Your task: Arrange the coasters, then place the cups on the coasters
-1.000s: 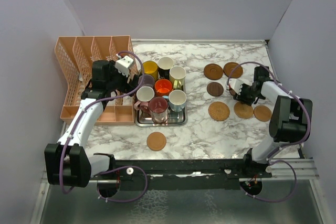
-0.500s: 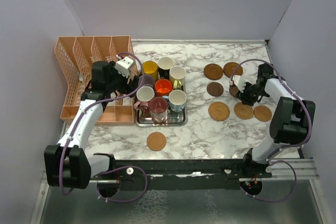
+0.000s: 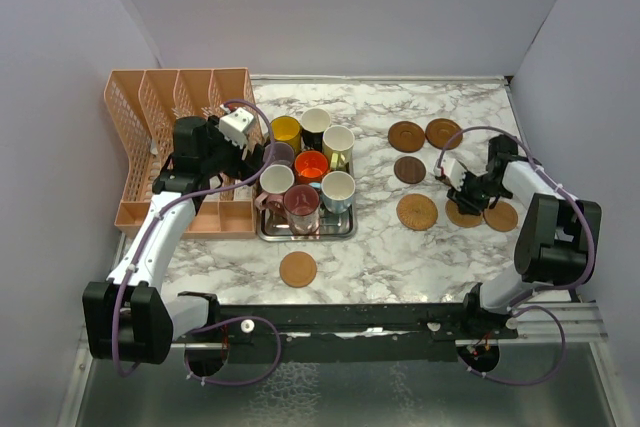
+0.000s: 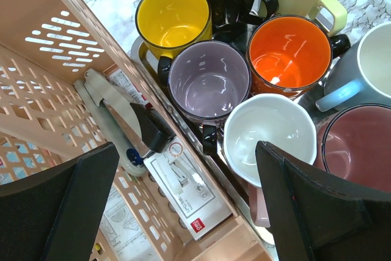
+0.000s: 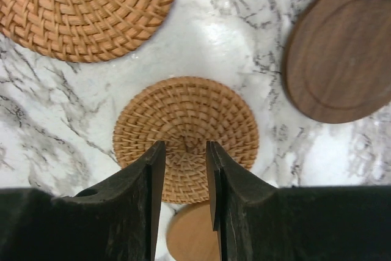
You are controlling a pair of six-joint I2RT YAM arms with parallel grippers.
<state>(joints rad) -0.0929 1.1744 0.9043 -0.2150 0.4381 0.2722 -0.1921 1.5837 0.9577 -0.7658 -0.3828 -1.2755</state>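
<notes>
Right wrist: jaws narrowly apart, pointing down over woven coaster (image 5: 186, 114).

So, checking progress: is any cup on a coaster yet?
No, all cups stand on the tray; the coasters lie bare.

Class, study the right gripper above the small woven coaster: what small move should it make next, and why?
Probably lower the right gripper onto the small woven coaster and grip it. Its jaws hang narrowly apart over that coaster, the other coasters lie unevenly around it, and the cups sit on the tray.
</notes>
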